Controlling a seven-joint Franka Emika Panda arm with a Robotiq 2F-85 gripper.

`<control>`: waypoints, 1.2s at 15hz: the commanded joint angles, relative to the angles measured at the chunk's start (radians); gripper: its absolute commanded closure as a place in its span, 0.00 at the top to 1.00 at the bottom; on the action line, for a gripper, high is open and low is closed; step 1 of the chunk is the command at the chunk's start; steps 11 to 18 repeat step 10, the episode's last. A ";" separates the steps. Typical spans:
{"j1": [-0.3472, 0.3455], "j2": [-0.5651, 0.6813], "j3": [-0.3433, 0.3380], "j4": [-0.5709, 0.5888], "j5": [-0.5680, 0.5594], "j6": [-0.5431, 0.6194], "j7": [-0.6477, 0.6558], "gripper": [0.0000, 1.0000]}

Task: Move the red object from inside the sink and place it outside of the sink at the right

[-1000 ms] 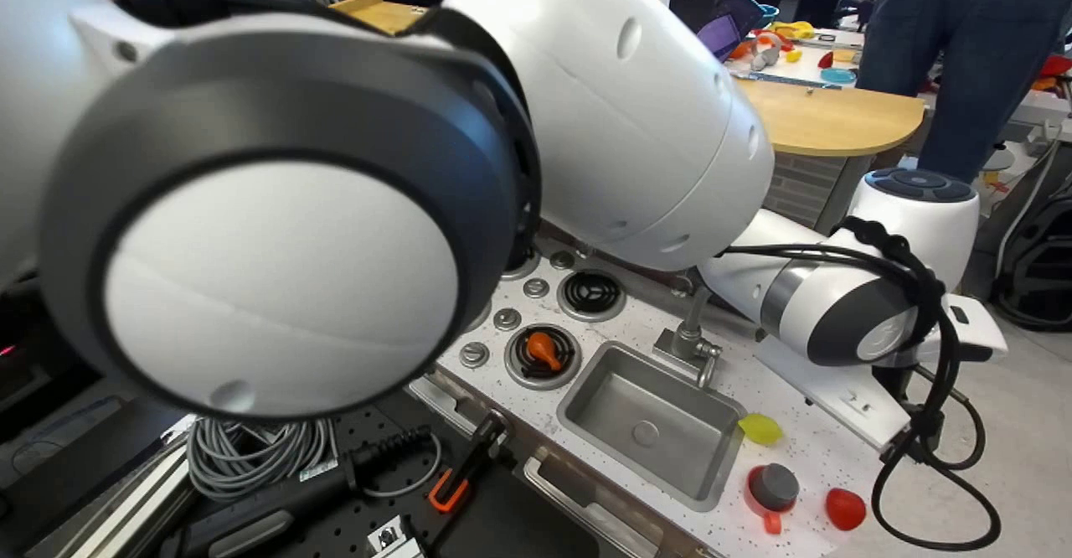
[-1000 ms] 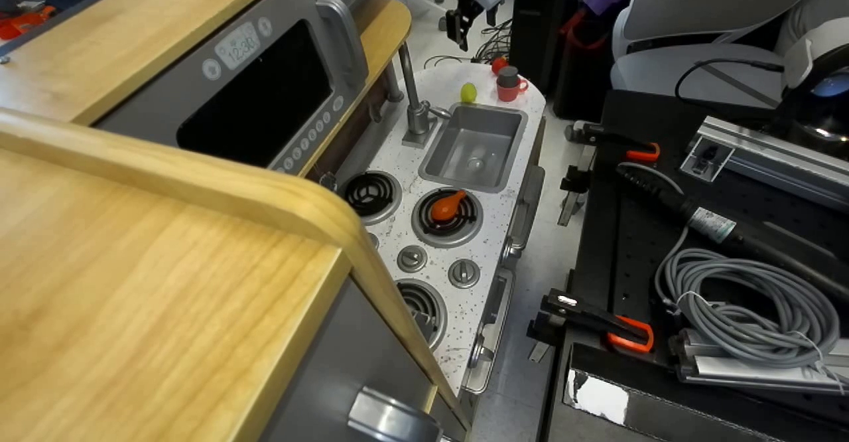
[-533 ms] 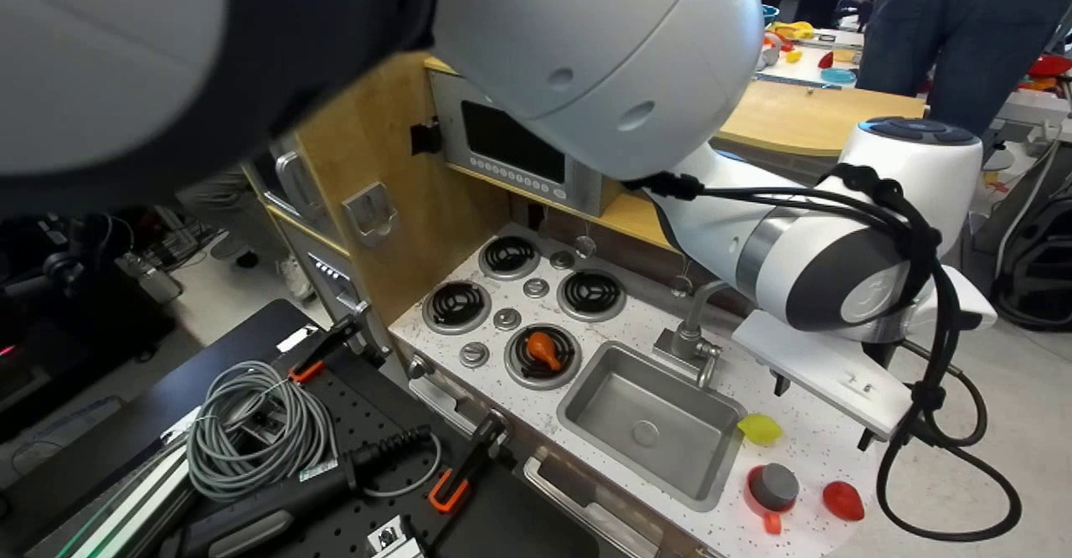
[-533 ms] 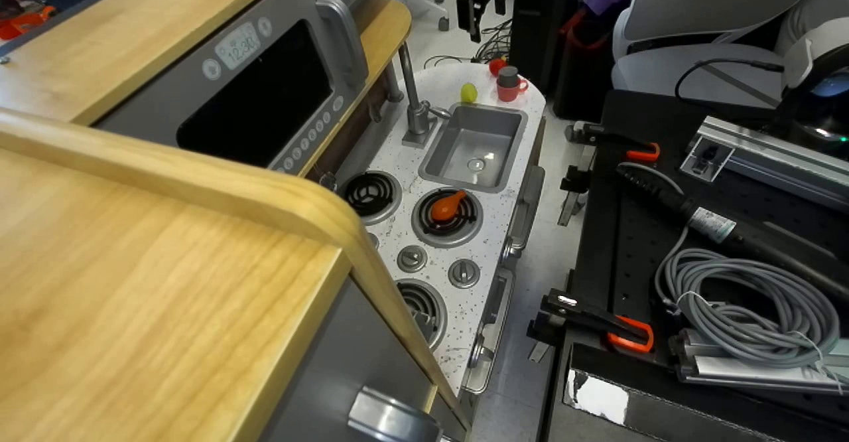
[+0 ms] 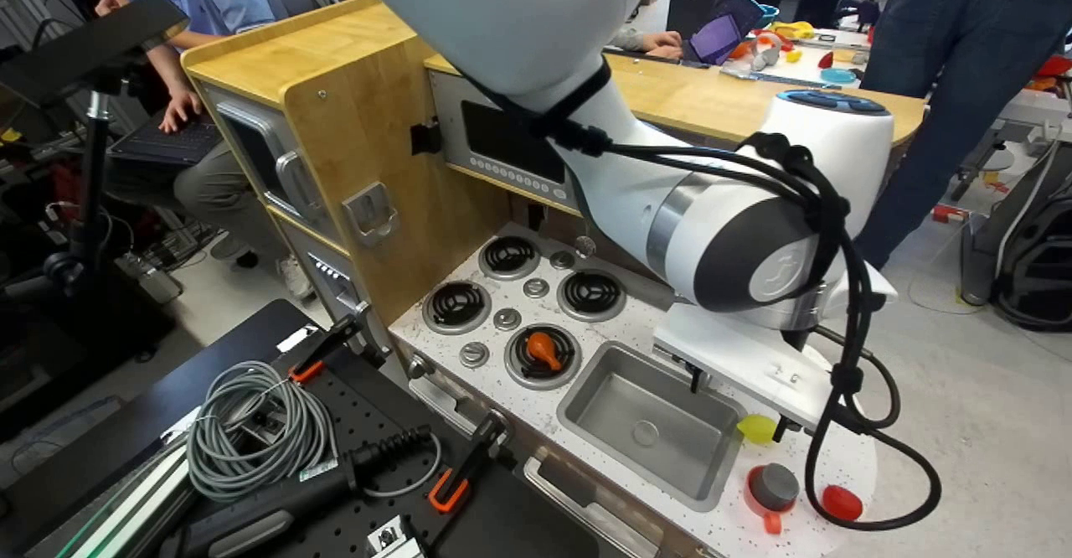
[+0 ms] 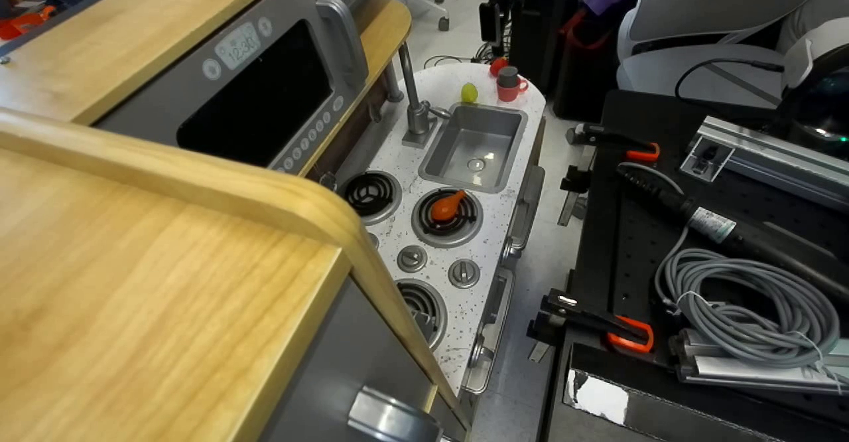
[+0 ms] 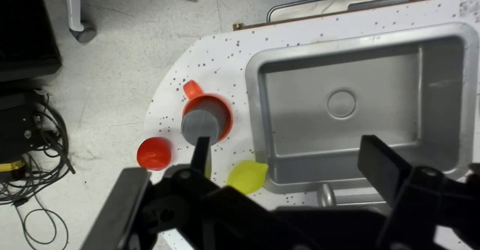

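The red object (image 7: 154, 153) is rounded and lies on the white counter's curved end, outside the sink. It also shows in both exterior views (image 5: 842, 503) (image 6: 498, 66), beyond the red cup. The grey sink (image 7: 300, 130) holds no object; it shows in both exterior views (image 5: 615, 390) (image 6: 472, 140). My gripper (image 7: 287, 141) is open with nothing between its fingers. It hangs above the counter, its fingers spread over the sink's end and the yellow lemon in the wrist view. In an exterior view only part of the gripper (image 6: 501, 17) shows, at the top edge.
A red cup (image 7: 193, 88) with a grey cup (image 7: 200, 124) tilted in it stands by the sink. A yellow lemon (image 7: 247, 176) lies at the sink corner. The faucet (image 6: 418, 117) rises behind the sink. An orange object (image 5: 543, 348) lies on a burner.
The arm has swung back over the sink and lemon, uncovering the stove and cabinet. The open gripper has moved away from the counter's outer end. The red object seems to have shifted slightly.
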 commanded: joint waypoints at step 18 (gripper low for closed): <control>0.003 -0.047 0.015 -0.084 -0.009 0.005 0.001 1.00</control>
